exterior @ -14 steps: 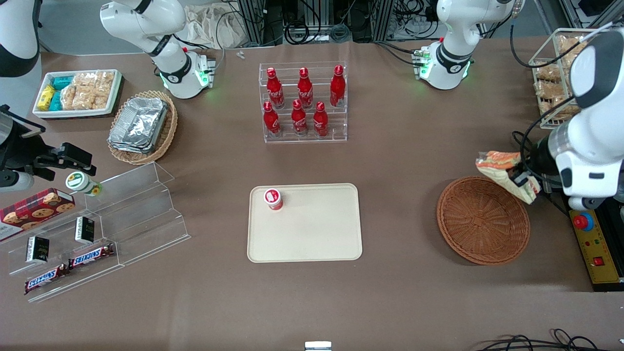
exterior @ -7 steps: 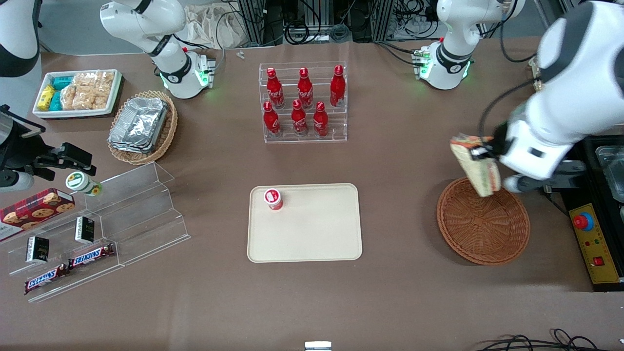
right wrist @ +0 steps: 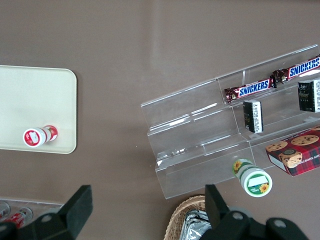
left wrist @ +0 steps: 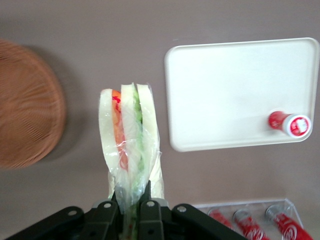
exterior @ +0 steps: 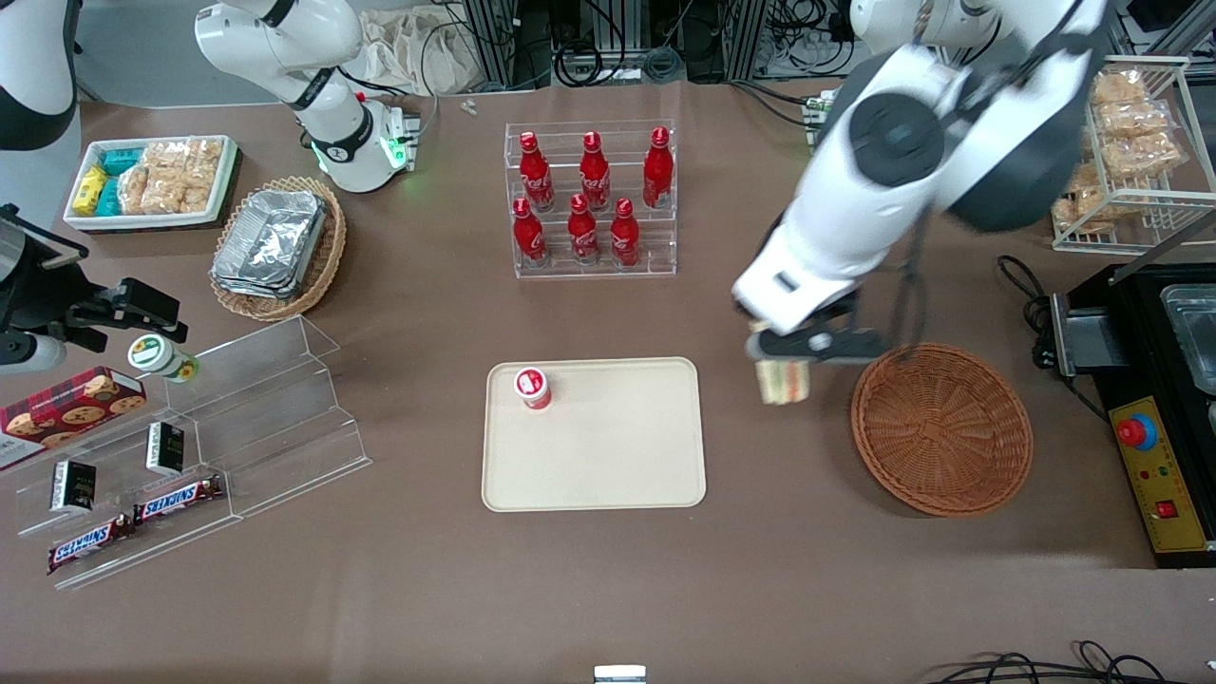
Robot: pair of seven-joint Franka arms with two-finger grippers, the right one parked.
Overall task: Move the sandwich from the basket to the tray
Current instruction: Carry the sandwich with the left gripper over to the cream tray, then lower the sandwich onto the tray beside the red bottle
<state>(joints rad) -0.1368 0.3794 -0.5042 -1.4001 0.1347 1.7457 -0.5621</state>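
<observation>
From my remote station I log the tray [exterior: 608,475] at the table's centre: flat, cream-beige, rounded corners, low rim. A small red-and-white capped bottle [exterior: 533,388] stands in the tray's corner toward the parked arm's end. Farther from the front camera sits the clear rack of red cola bottles [exterior: 591,201].

Next, the gripper [exterior: 796,350] hangs above bare table between tray and basket. Its fingers [left wrist: 107,212] are closed tight on the sandwich [exterior: 783,380], pinching the plastic wrap at one end. The sandwich is off the table, clear of both tray and basket. In the left wrist view I see the sandwich [left wrist: 129,142] edge-on: white bread slices with an orange-red layer and a green layer between them, all inside clear wrap.

Last, the basket [exterior: 940,429], round, reddish-brown wicker, lies toward the working arm's end, with nothing in it.
</observation>
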